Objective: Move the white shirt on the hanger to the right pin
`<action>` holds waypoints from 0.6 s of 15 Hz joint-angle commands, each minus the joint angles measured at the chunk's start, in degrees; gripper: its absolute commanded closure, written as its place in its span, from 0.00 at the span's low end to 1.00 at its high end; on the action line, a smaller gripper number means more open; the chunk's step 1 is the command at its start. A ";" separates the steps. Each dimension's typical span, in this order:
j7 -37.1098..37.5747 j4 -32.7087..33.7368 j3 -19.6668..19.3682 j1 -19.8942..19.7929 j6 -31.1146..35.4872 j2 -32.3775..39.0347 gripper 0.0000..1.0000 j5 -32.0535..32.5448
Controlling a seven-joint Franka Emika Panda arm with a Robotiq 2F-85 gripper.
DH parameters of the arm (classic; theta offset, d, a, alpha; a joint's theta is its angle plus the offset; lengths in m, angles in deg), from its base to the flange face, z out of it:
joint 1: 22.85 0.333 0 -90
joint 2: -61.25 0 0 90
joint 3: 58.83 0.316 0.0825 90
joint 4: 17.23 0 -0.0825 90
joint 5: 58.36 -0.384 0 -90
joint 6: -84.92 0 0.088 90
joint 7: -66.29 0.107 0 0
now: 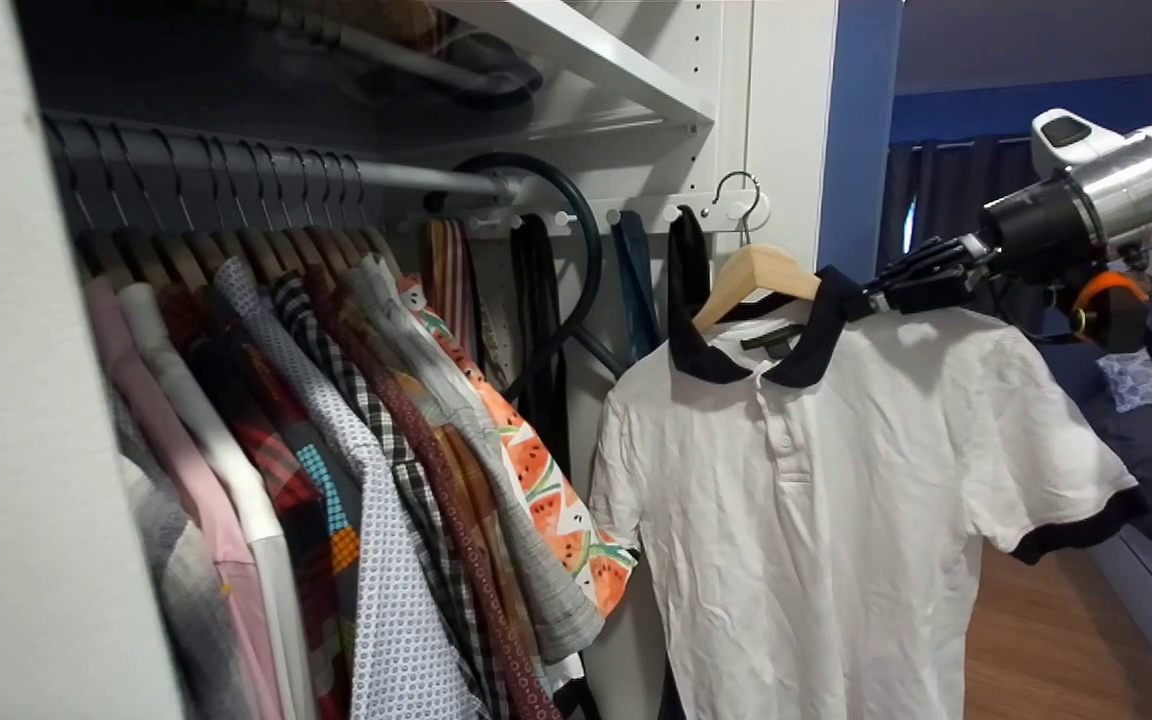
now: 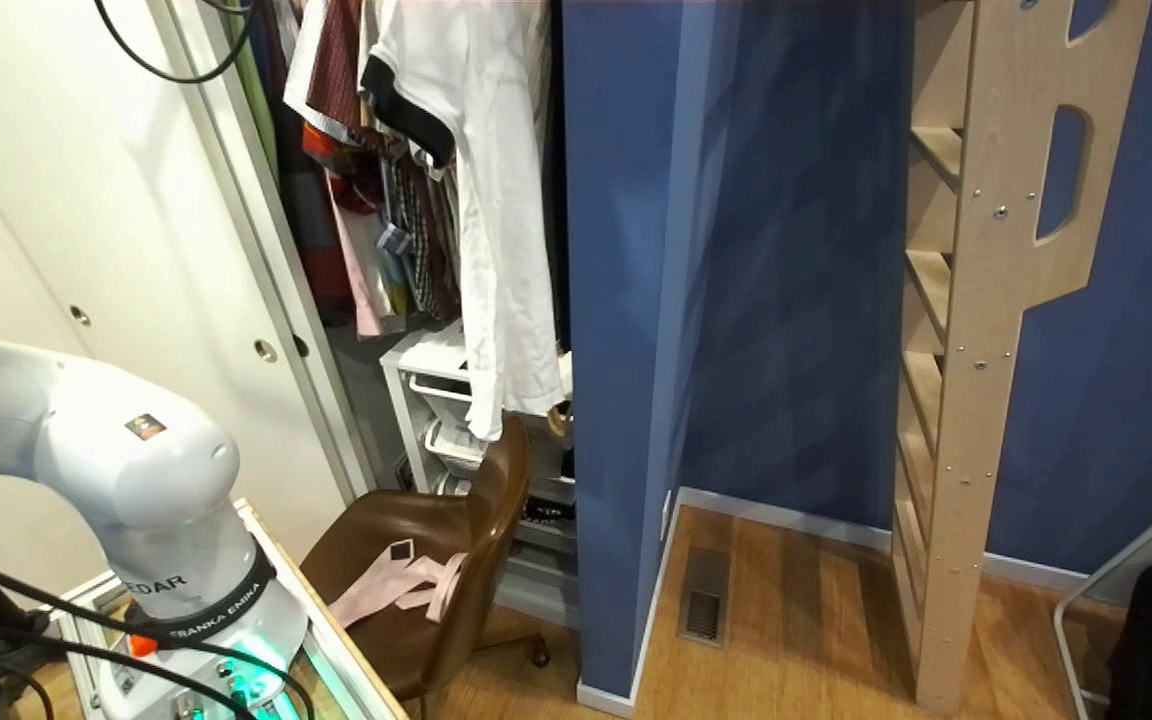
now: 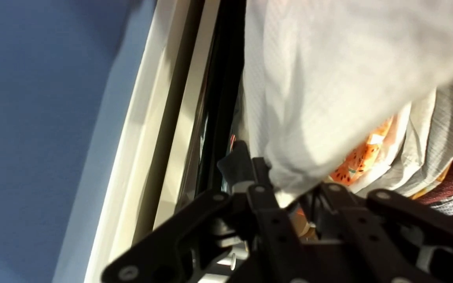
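Note:
The white shirt (image 1: 816,480) with black collar and cuffs hangs on the light wooden hanger (image 1: 756,275) in an exterior view. The shirt also shows in an exterior view (image 2: 511,200) and fills the upper right of the wrist view (image 3: 328,78). The hanger's metal hook (image 1: 756,190) is at the rightmost white pin (image 1: 739,211); its curve is a little above the pin. I cannot tell whether it bears on it. My gripper (image 1: 871,298) is at the shoulder beside the collar, shut on bunched white cloth (image 3: 289,173). The hanger's arm there is hidden under the shirt.
Several shirts (image 1: 376,480) hang on the closet rod (image 1: 416,178) at left. The white pin rail (image 1: 596,214) carries black ties (image 1: 536,300) and a blue tie (image 1: 639,280). A dark curved tube (image 1: 593,250) stands before it. A blue wall corner (image 2: 626,350) borders the closet. A brown chair (image 2: 498,500) stands below.

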 commanded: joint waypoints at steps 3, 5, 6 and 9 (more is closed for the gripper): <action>3.28 -0.21 0.39 -1.32 0.93 0.05 0.94 -0.36; 3.72 -0.24 0.50 -1.50 0.62 0.28 0.94 0.05; 3.85 -0.27 0.49 -1.65 0.40 0.37 0.94 0.33; 4.25 -0.60 0.57 -2.49 -0.10 0.45 0.94 1.14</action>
